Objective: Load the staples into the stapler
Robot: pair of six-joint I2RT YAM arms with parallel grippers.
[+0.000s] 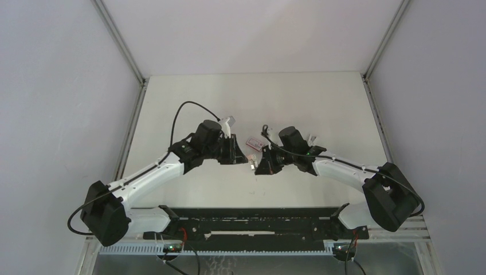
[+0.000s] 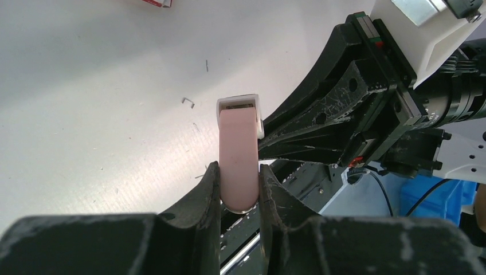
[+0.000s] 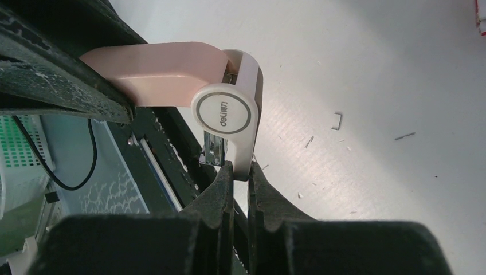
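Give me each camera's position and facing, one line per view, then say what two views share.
Top external: above and behind the bases, looking down on the table; both arms show, left gripper and right gripper tip to tip mid-table.
Left wrist: on the left arm, looking along its own fingers, clamped on the pink stapler.
Right wrist: on the right arm, looking along its fingers, pinching the stapler's white end.
Shared: both wrist views show the stapler and the opposite gripper.
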